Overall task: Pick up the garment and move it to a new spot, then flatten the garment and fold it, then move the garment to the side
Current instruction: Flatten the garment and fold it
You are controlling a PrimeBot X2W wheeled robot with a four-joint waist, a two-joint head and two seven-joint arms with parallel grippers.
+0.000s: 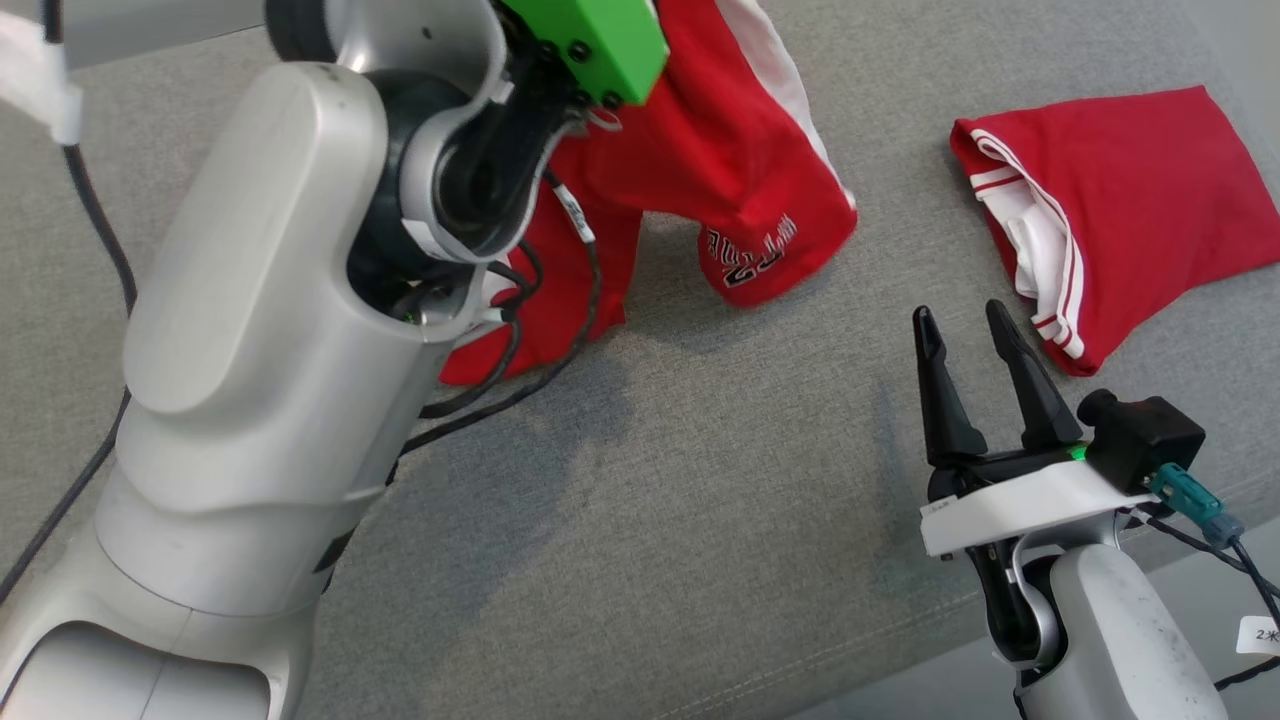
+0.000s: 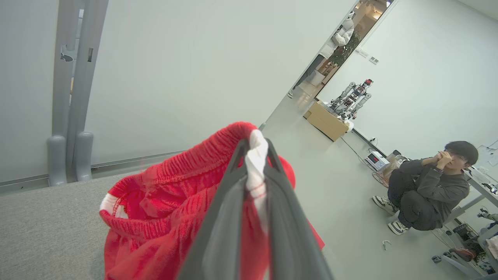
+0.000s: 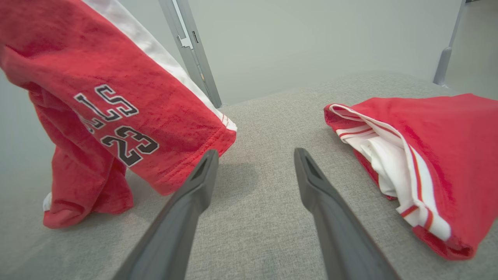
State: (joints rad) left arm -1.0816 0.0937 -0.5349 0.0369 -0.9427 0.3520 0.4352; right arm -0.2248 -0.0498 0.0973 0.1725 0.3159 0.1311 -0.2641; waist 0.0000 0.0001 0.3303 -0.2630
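Red knit shorts [image 2: 155, 210] with white side stripes and a 23 print hang from the left gripper [image 2: 255, 144], which is clamped tight on their waistband, one leg reaching the grey fabric cushion [image 1: 700, 520]. Right gripper [image 1: 958, 312] gapes wide, holding nothing, near a folded red-and-white garment [image 1: 1130, 200].

left arm [image 1: 250, 350]: pale grey shells, black joints, green wrist block [image 1: 600, 45] with black screws [image 1: 580, 50], black cables [image 1: 596, 280]. right hand [image 1: 958, 312]: long dark fingers [image 1: 940, 400], white bracket [image 1: 1020, 500], black camera [image 1: 1140, 435], teal plug [image 1: 1185, 490].
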